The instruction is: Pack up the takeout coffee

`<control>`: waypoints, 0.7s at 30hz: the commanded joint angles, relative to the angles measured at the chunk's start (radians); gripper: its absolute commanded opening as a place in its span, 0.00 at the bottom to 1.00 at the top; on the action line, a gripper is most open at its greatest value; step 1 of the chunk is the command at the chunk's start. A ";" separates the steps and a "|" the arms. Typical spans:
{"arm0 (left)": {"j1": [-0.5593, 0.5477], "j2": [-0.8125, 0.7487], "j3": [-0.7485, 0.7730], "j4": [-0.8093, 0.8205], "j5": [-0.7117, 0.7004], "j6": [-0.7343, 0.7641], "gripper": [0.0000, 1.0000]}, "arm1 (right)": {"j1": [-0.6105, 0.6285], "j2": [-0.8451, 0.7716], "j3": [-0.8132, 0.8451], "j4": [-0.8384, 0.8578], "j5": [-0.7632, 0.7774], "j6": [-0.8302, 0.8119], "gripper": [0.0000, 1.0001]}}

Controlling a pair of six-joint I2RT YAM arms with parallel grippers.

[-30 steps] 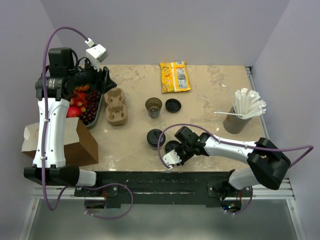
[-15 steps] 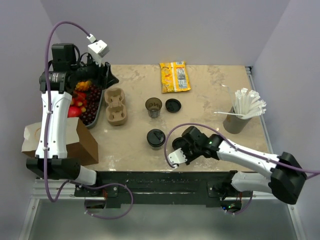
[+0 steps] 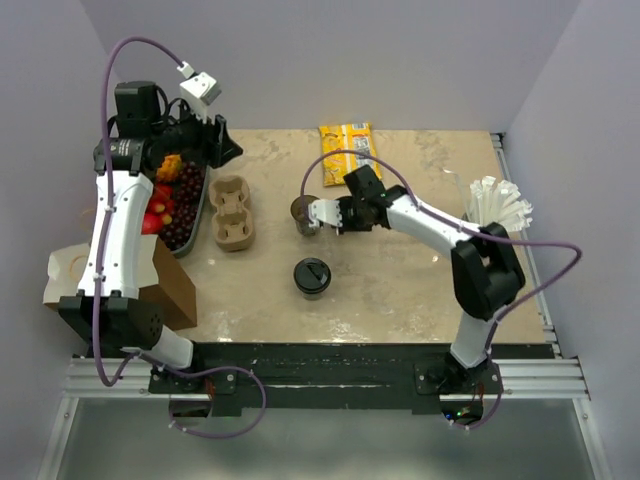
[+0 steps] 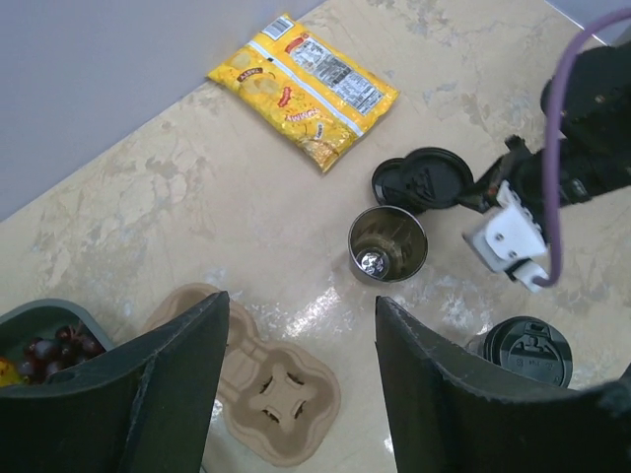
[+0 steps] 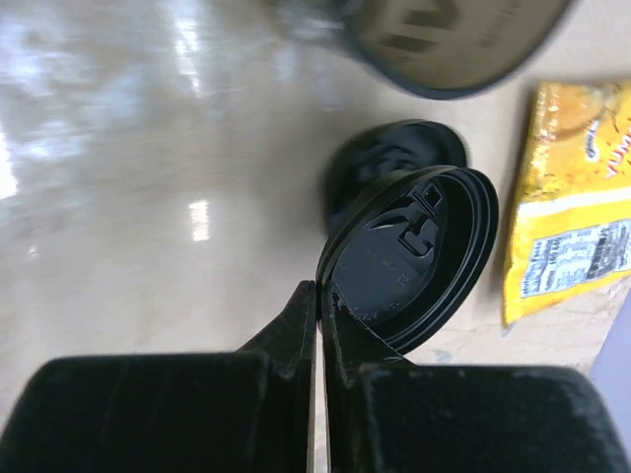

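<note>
1. The right gripper pinches a black lid beside the open cup.
2. The left gripper is spread wide above the cup holder.
3. Another cup has its lid on.
4. The dark grey tray holds fruit.

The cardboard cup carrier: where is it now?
In the top view, the cup carrier lies at the left, between the fruit tray and the lidless cup.

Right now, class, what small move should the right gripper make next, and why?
Probably let go of the black plastic lid on the other lid by the open dark takeout cup: the right gripper pinches the lid by its rim, just beside that uncovered cup.
</note>
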 commanded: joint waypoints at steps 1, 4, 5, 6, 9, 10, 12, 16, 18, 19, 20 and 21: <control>0.007 0.043 0.037 0.034 -0.026 0.018 0.66 | -0.047 0.122 0.160 0.007 -0.037 -0.019 0.00; 0.007 0.080 0.063 0.037 -0.030 0.017 0.66 | -0.069 0.175 0.198 0.013 -0.036 -0.033 0.00; 0.007 0.088 0.083 0.038 -0.027 0.014 0.66 | -0.073 0.186 0.202 0.012 -0.033 -0.037 0.00; 0.007 0.094 0.092 0.041 -0.026 0.015 0.66 | -0.075 0.193 0.202 0.012 -0.033 -0.037 0.03; 0.007 0.123 0.124 0.041 -0.032 0.023 0.67 | -0.092 0.189 0.179 0.056 -0.059 -0.021 0.31; 0.007 0.137 0.130 0.041 -0.033 0.023 0.67 | -0.093 0.175 0.166 0.073 -0.083 -0.016 0.37; 0.007 0.148 0.134 0.040 -0.015 0.031 0.68 | -0.095 0.164 0.168 0.073 -0.105 0.010 0.53; -0.007 0.145 0.094 0.026 0.025 0.090 0.69 | -0.096 0.109 0.188 0.068 -0.145 0.111 0.74; -0.021 0.128 0.028 0.035 0.063 0.120 0.69 | -0.096 0.052 0.182 0.068 -0.160 0.174 0.89; -0.032 0.081 -0.016 0.055 0.080 0.130 0.69 | -0.096 0.034 0.174 0.070 -0.165 0.196 0.99; -0.061 0.047 -0.138 0.081 0.095 0.168 0.69 | -0.096 0.014 0.168 0.070 -0.169 0.243 0.99; -0.084 0.006 -0.209 0.127 0.094 0.201 0.70 | -0.098 -0.026 0.160 0.071 -0.180 0.272 0.99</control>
